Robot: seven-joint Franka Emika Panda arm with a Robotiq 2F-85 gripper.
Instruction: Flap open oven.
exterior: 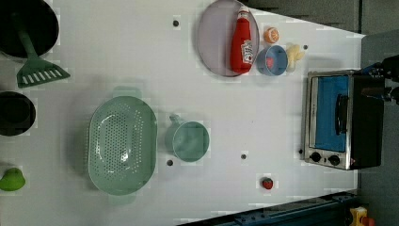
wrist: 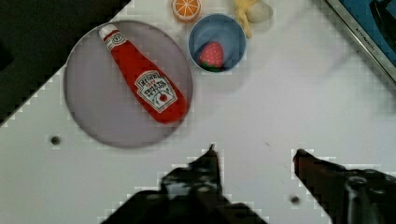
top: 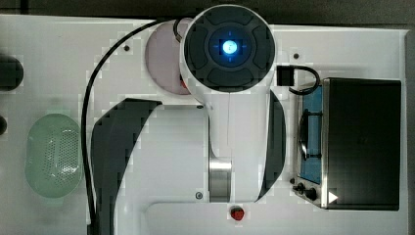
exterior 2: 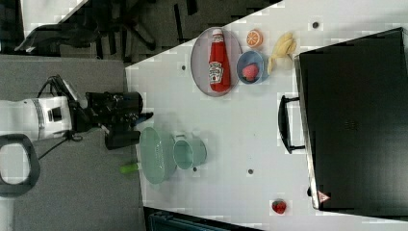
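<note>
The oven (exterior: 364, 122) stands at the left view's right edge, a black box with a silver front frame. Its blue glass flap door (exterior: 328, 112) is up and shut, with the dark handle (exterior: 341, 114) across it and small black knobs (exterior: 324, 158) beside it. In the right view the handle (exterior 2: 286, 123) sticks out from the black body (exterior 2: 356, 120). My gripper (wrist: 256, 155) is open and holds nothing. It hangs high over the white table, well apart from the oven, whose door corner (wrist: 369, 32) shows at the wrist view's edge. The right view has the gripper (exterior 2: 139, 120) on the white arm.
A purple plate (exterior: 214, 42) carries a ketchup bottle (exterior: 242, 42). Beside it sit a blue bowl (exterior: 272, 60) with a strawberry, an orange slice (exterior: 271, 35) and a banana (exterior: 294, 52). A green colander (exterior: 122, 145), teal cup (exterior: 188, 140) and loose strawberry (exterior: 267, 182) lie mid-table.
</note>
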